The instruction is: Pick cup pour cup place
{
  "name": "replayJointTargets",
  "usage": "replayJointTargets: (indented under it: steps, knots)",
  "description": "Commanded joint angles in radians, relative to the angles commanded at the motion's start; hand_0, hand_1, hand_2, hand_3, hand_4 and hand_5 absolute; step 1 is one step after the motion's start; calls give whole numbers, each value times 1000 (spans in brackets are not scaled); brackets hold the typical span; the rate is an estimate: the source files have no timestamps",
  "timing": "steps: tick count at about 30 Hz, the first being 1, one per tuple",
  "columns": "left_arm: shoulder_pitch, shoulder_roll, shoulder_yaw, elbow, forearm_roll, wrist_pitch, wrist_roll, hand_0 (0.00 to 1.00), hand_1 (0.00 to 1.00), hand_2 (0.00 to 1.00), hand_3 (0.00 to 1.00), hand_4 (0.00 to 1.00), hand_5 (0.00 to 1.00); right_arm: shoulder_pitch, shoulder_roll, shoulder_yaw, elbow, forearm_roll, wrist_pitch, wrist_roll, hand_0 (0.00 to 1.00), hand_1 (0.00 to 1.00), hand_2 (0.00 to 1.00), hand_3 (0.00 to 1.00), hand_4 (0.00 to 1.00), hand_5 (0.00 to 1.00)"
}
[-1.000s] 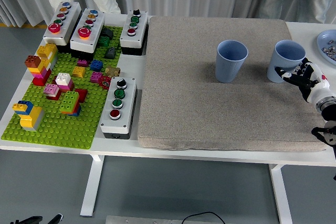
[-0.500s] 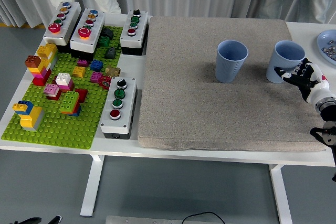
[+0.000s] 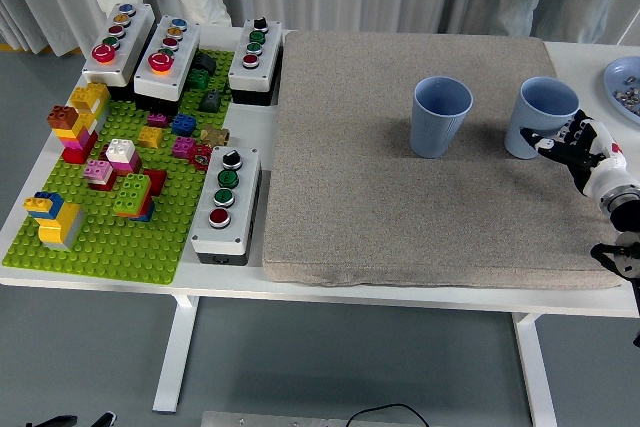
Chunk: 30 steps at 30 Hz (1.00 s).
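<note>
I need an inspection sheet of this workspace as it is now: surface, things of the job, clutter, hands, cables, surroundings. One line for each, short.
Surface: white table with a grey mat over its middle and right.
Job's things: two blue cups upright on the mat, the left cup standing free, the right cup held.
Clutter: green brick baseplate with coloured bricks, four button boxes, a plate at the right edge.
Hands: right hand wrapped on the right cup's side; left hand's fingertips just in view at the bottom left edge.
Cables: one black cable on the floor.
Surroundings: curtains behind, a person standing at the far side.
</note>
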Motion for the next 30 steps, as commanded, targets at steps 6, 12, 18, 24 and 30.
replayJointTargets:
  steps: [6,12,18,24,30]
  knots:
    - [-1,3,-7,0,2,1,0,764,807,832,666,527,909,-3,-18,-2,50,-26,-4,2,824,729,669,716,757,133]
    - [-1,7,-18,0,7,2,0,764,807,832,666,527,909,-12,-23,-25,104,-80,-23,-1,827,732,670,715,760,130]
    - [-1,10,-27,0,14,3,1,764,807,831,665,525,906,-3,-23,-55,148,-133,-44,5,823,734,673,716,734,89]
    - [2,13,-27,0,13,4,2,764,807,831,665,526,906,6,-26,-90,171,-201,-70,16,822,734,673,717,731,86]
    - [7,17,-30,0,14,4,3,764,807,831,665,526,906,6,-23,-131,213,-307,-103,29,823,736,673,717,730,84]
